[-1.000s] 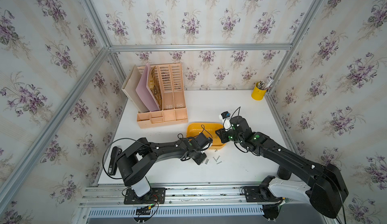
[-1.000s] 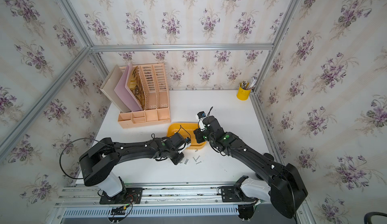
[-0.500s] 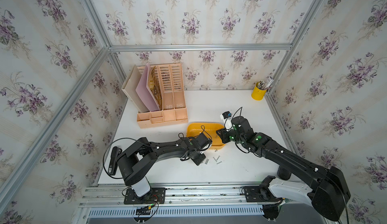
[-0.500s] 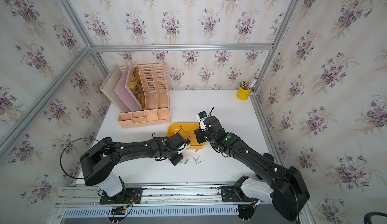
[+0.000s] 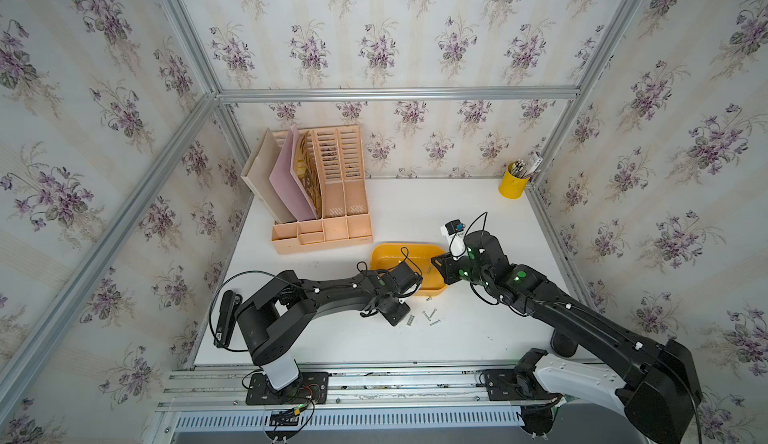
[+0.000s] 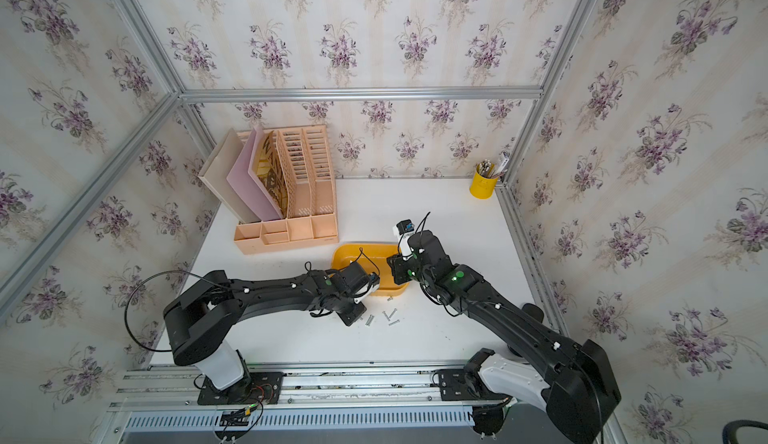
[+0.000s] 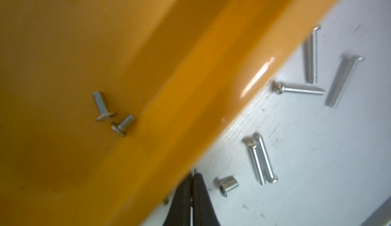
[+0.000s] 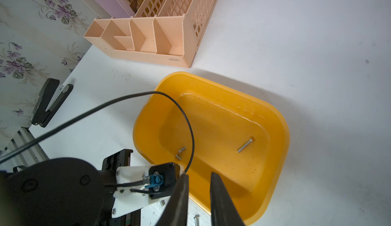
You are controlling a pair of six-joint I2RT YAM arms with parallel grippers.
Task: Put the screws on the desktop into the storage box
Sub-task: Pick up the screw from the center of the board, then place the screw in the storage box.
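The yellow-orange storage box (image 5: 390,255) (image 6: 353,253) sits mid-desktop. Inside it lie one long screw (image 8: 245,144) and two short screws (image 8: 179,153) (image 7: 114,117). Several screws (image 5: 428,317) (image 6: 388,317) lie on the white desktop (image 5: 478,338) just in front of the box; the left wrist view shows a side-by-side pair (image 7: 261,159) and a short one (image 7: 226,184). My left gripper (image 5: 397,311) (image 7: 192,173) is down at the box's front wall (image 7: 190,76), shut, with a silver screw end showing at its tips. My right gripper (image 5: 440,263) (image 8: 198,174) hovers over the box's near right corner, open and empty.
A peach file organizer (image 5: 320,196) stands at the back left and a yellow pen cup (image 5: 513,182) in the back right corner. A black stapler (image 8: 48,102) lies by the left wall. The left arm's wrist camera and cable (image 8: 158,178) sit close beside my right fingers.
My left gripper's jaws have closed at the box's front wall. Both arms have hardly moved.
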